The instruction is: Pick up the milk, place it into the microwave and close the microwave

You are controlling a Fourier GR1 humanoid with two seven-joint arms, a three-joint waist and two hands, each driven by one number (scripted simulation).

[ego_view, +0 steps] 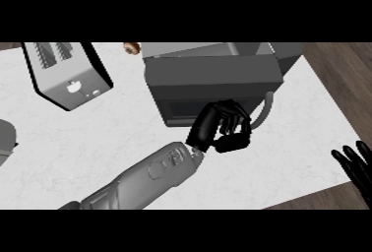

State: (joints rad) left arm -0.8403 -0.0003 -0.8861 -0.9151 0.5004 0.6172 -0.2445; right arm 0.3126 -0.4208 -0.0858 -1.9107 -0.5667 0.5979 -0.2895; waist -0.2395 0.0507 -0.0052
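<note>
Microwave [214,81] door shut, left hand [222,129] against it, toaster [67,74] nearby

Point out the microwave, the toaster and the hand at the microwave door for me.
microwave [210,74]: head view, on its dark top panel.
toaster [69,78]: head view, on its silver side.
left hand [222,128]: head view, on the curled black fingers.

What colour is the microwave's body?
Dark grey, with a lighter grey top, in the head view: microwave.
</note>
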